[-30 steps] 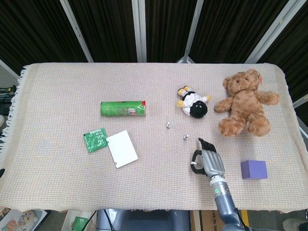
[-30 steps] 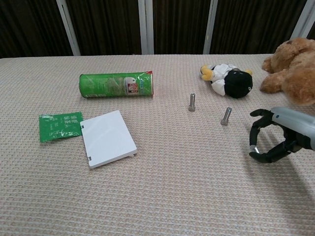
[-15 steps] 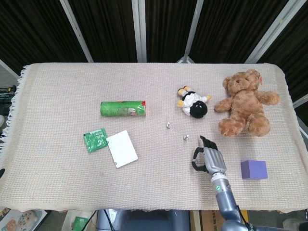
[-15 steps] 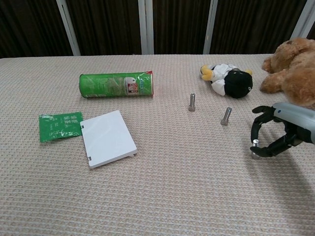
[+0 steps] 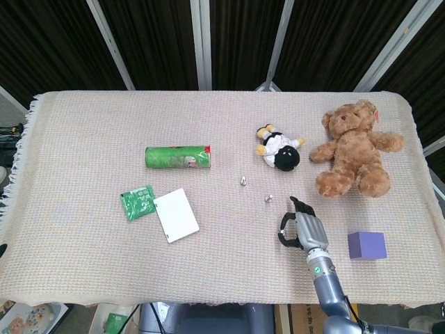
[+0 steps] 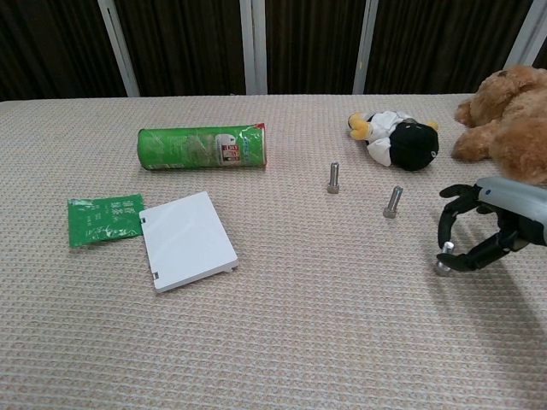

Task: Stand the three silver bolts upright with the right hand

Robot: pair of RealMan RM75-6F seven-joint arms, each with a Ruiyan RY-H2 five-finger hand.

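1. Right hand (image 6: 483,231) low over the counter (image 5: 83,139) at about 5 o'clock in the head view; its dark fingers (image 6: 446,219) curl into a hook around the third bolt (image 6: 444,259), which stands on the cloth with its shaft up at the fingertips (chest view).
2. Grip: a fingertip looks to touch the bolt's top, but whether the fingers are grasping it or have released it cannot be told from either view.
3. First bolt (image 6: 333,178) stands upright near counter centre, at 10 o'clock from the hand and well apart from it.
4. Second bolt (image 6: 392,202) stands tilted, between the first bolt and the hand, at 10 o'clock from the fingers (near, not touching).
5. Penguin plush (image 5: 280,149) lies at 12 o'clock from the bolts; teddy bear (image 5: 355,148) at 2 o'clock.
6. Purple block (image 5: 366,245) just at 3 o'clock of the hand.
7. Green can (image 5: 178,157) lies on its side at 9 o'clock; green packet (image 5: 138,202) and white card (image 5: 175,215) at 8 o'clock.
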